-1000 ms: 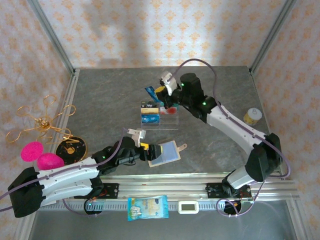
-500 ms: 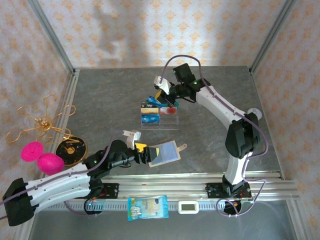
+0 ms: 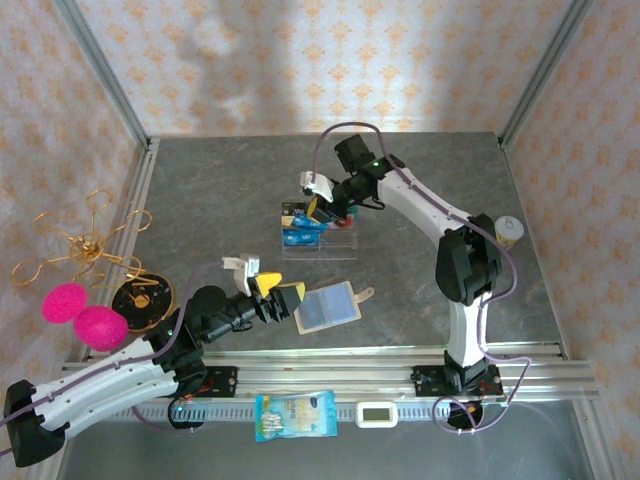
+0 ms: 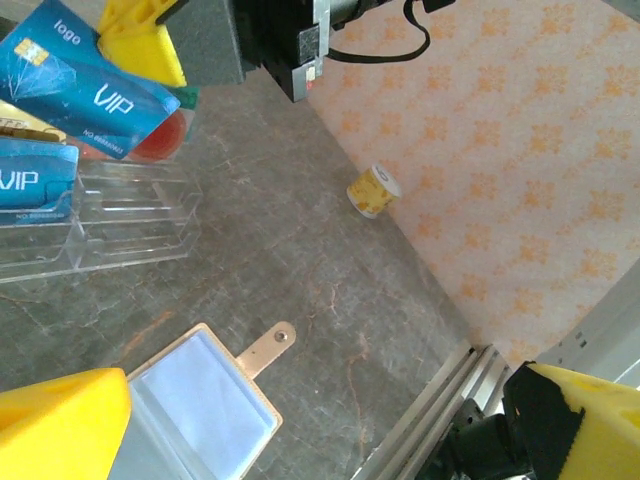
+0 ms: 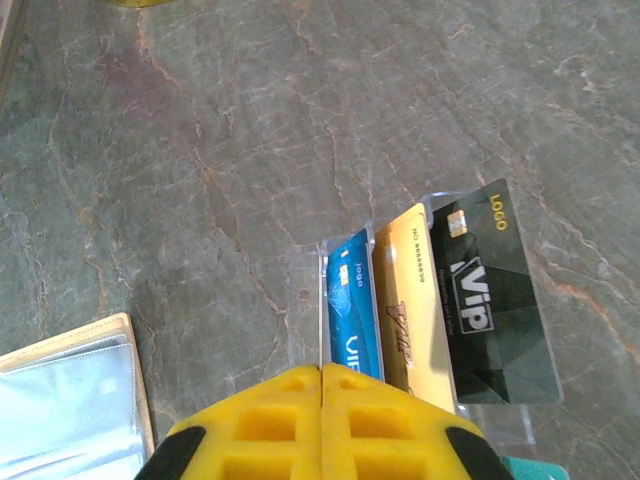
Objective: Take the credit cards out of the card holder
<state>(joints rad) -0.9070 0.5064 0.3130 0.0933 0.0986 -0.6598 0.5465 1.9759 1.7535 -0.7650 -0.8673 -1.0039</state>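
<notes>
Moved: right gripper (image 3: 320, 208) has brought the blue card (image 5: 350, 310) down to the rack (image 3: 338, 243); left gripper (image 3: 281, 294) has backed off the holder (image 3: 328, 308).
Surface (image 3: 220, 200): grey stone, carries holder and rack.
Holder: open, flat, near the front edge.
Left fingers (image 4: 60, 425): spread wide, beside the holder.
Right fingers (image 5: 280, 420): pressed together over the blue card; whether they pinch it cannot be told.
Cards: blue card, gold card (image 5: 410, 290), black card (image 5: 490, 290) side by side in the rack.

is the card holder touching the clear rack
apart. the top view shows a strip of bare table between the card holder and the clear rack; the left wrist view shows the same gap.
</notes>
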